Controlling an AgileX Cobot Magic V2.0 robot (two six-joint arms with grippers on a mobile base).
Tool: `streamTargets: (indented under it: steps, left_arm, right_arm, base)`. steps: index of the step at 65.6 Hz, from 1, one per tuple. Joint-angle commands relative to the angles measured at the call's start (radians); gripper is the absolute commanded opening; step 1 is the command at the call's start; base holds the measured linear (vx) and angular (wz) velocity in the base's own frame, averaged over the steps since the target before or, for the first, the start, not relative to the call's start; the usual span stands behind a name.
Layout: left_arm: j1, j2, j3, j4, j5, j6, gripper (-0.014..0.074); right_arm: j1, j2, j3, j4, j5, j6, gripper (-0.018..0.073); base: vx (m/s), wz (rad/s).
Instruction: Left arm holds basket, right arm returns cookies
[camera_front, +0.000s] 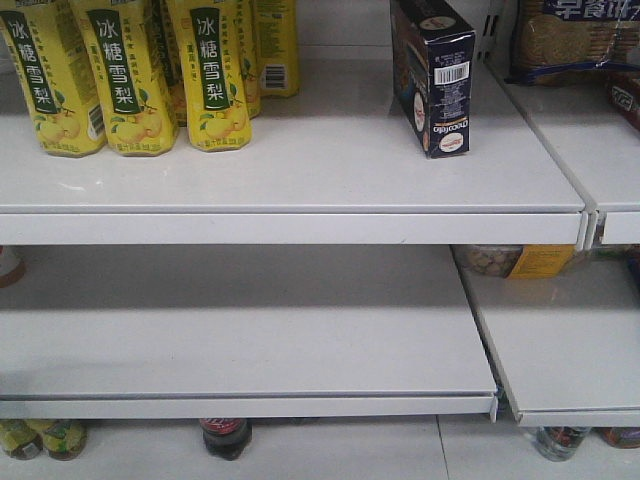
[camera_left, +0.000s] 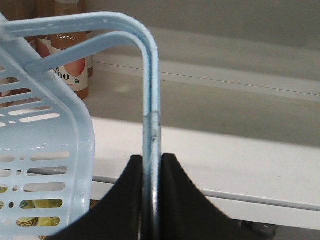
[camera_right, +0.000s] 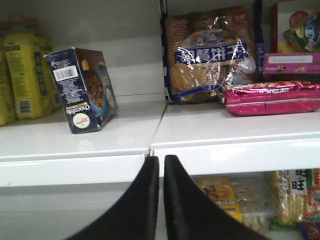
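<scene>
The cookies (camera_front: 434, 75), a dark navy carton with a white barcode, stand on end on the upper white shelf (camera_front: 300, 170), free of any gripper. In the right wrist view the cookies (camera_right: 82, 90) lean to the left on that shelf, up and left of my right gripper (camera_right: 161, 161), which is shut with nothing between its black fingers and hangs in front of the shelf edge. My left gripper (camera_left: 152, 160) is shut on a hoop handle of the light blue basket (camera_left: 45, 145), whose slotted side fills the left of that view. Neither arm shows in the front view.
Yellow pear-drink bottles (camera_front: 130, 75) crowd the upper shelf's left. Clear-wrapped biscuit packs (camera_right: 212, 55) and a pink packet (camera_right: 272, 97) lie on the adjoining shelf to the right. A lower white shelf (camera_front: 240, 340) juts out below. Bottles (camera_front: 226, 436) stand on the floor level.
</scene>
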Motion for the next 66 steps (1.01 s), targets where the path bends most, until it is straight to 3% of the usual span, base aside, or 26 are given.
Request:
streamTargets:
  steps: [1,5,13,18,25,30,39,43,55,66]
  left_arm:
    - [-0.007,-0.020,-0.030,0.020,-0.096,0.019,-0.0003]
    - [-0.007,-0.020,-0.030,0.020,-0.096,0.019,-0.0003]
    - [-0.007,-0.020,-0.030,0.020,-0.096,0.019,-0.0003]
    - [-0.007,-0.020,-0.030,0.020,-0.096,0.019,-0.0003]
    - [-0.007,-0.020,-0.030,0.020,-0.096,0.019,-0.0003]
    - [-0.007,-0.020,-0.030,0.020,-0.096,0.019,-0.0003]
    - [-0.007,-0.020,-0.030,0.020,-0.095,0.019,-0.0003]
    - [-0.007,-0.020,-0.030,0.020,-0.095,0.019,-0.0003]
    - [-0.007,-0.020,-0.030,0.020,-0.095,0.019,-0.0003]
    - [-0.007,-0.020,-0.030,0.020,-0.095,0.019,-0.0003]
  right_arm:
    - [-0.006,0.017,-0.025,0.186,0.015,-0.217,-0.0008]
    - [-0.006,0.017,-0.025,0.299,0.023,-0.379,-0.0008]
    - [-0.007,0.017,-0.025,0.684,0.056,-0.830,-0.0008]
    - [-0.007,0.017,-0.025,0.863,0.062,-1.039,-0.0008]
    - [-0.007,0.016,-0.024,0.993,0.066,-1.228,-0.0008]
    - [-0.008,0.004,-0.005,1.004,0.048,-1.239,-0.0007]
    - [-0.038,-0.059,0.084,0.964,-0.014,-1.105,-0.0006]
    - [-0.086,-0.100,0.120,0.958,-0.022,-1.063,-0.0006]
    - [-0.219,-0.194,0.203,1.014,-0.028,-1.065,-0.0006]
    - [-0.252,-0.218,0.302,1.030,-0.105,-1.066,-0.0006]
  base:
    - [0.00,0.00]
    - [0.00,0.00]
    - [0.00,0.00]
    - [0.00,0.00]
    - [0.00,0.00]
    - [0.00,0.00]
    - [0.00,0.00]
    - [0.00,0.00]
    - [0.00,0.00]
    - [0.00,0.00]
